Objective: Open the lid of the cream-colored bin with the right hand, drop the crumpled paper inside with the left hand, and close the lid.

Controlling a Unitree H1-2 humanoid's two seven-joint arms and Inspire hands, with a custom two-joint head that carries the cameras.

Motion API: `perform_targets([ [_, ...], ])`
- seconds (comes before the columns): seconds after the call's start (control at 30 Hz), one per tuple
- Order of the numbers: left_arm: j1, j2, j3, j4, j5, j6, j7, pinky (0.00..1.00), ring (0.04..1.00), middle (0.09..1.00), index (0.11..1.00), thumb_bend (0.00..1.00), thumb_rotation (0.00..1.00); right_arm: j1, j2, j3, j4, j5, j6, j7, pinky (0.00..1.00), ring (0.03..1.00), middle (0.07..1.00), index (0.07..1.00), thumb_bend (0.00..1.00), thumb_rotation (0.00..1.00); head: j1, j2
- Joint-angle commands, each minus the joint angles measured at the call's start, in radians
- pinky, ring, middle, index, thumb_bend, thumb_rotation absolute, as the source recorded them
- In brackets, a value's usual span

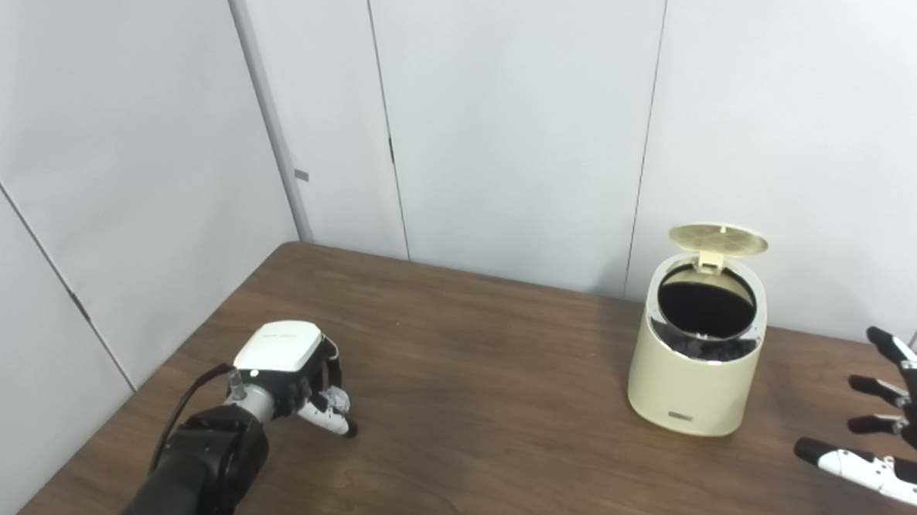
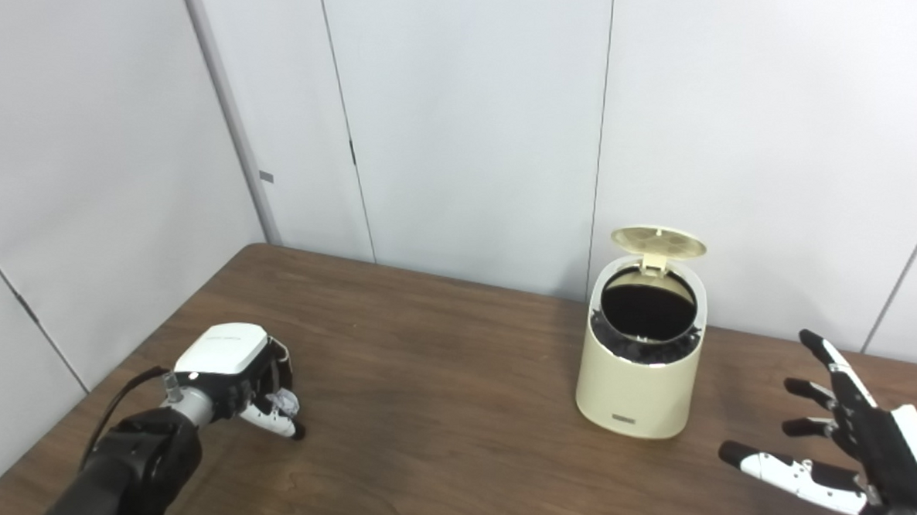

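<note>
Nearest to you, at the right edge, your right hand (image 2: 846, 446) hangs just over the worktop (image 2: 451, 443) with its fingers (image 2: 809, 389) spread wide and nothing in them. It sits near the bin on its right side, but not touching it. That makes sense, because its first job looks done and it can wait there until it is time to push the lid down.

On the left, a bit farther in, your left hand (image 1: 289, 373) is low on the worktop with its fingers curled in. A small white, wrinkly thing peeks out from under them. That looks like the crumpled paper (image 1: 337, 400), so the fingers seem to be clenched on it, though most of it is hidden and you cannot be sure how firm the hold is.

Farther back on the right stands the cream-colored bin (image 1: 696, 386). Its lid (image 1: 718, 240) is tipped up at the far side, and the dark round hole faces up. So the way in is free from the near and left sides.

The paper is well apart from the bin. Your next move is likely to lift the left hand and carry it right, over the hole. Keep clear of the raised lid so you do not bump it shut.
</note>
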Motion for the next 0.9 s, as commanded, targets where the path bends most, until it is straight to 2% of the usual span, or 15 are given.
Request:
perform_targets([
  [0.0, 0.009, 0.011, -0.029, 0.047, -0.013, -0.035, 0.019, 0.39, 0.461, 0.463, 0.503, 0.52, 0.0, -0.025, -0.004, -0.01, -0.044, 0.01, -0.014, -0.003, 0.63, 0.832, 0.981, 0.926, 0.65, 0.23, -0.001, 0.001],
  [0.1, 0.011, 0.011, -0.034, 0.06, -0.025, -0.052, 0.054, 0.37, 0.389, 0.468, 0.519, 0.5, 0.0, -0.022, -0.001, -0.008, -0.052, 0.011, -0.006, -0.002, 0.64, 0.842, 0.983, 0.928, 0.64, 0.22, 0.001, 0.003],
  [0.33, 0.012, 0.024, -0.05, 0.064, -0.037, -0.049, 0.077, 0.34, 0.369, 0.468, 0.526, 0.5, 0.0, -0.024, 0.001, -0.008, -0.046, 0.007, -0.019, -0.009, 0.63, 0.83, 0.978, 0.923, 0.64, 0.21, 0.002, 0.004],
  [0.47, 0.009, 0.034, -0.06, 0.06, -0.026, -0.051, 0.087, 0.32, 0.364, 0.456, 0.527, 0.5, 0.0, -0.023, 0.009, -0.009, -0.055, 0.012, -0.003, -0.009, 0.62, 0.837, 0.984, 0.922, 0.63, 0.19, 0.003, 0.005],
  [0.67, -0.004, 0.055, -0.066, 0.001, -0.008, -0.034, 0.062, 0.3, 0.354, 0.449, 0.528, 0.5, 0.0, -0.023, 0.017, -0.009, -0.053, 0.007, -0.005, -0.012, 0.66, 0.841, 0.98, 0.923, 0.62, 0.19, 0.006, 0.004],
  [0.8, -0.017, 0.067, -0.058, -0.072, -0.002, -0.009, 0.008, 0.27, 0.362, 0.436, 0.523, 0.5, 0.0, -0.024, 0.018, -0.007, -0.052, -0.001, -0.001, -0.013, 0.67, 0.843, 0.979, 0.923, 0.62, 0.18, 0.01, 0.006],
  [0.87, -0.025, 0.071, -0.049, -0.099, -0.009, -0.006, -0.012, 0.3, 0.366, 0.446, 0.525, 0.5, 0.0, -0.025, 0.019, -0.006, -0.052, -0.006, 0.0, -0.015, 0.68, 0.839, 0.974, 0.922, 0.62, 0.17, 0.01, 0.006],
])
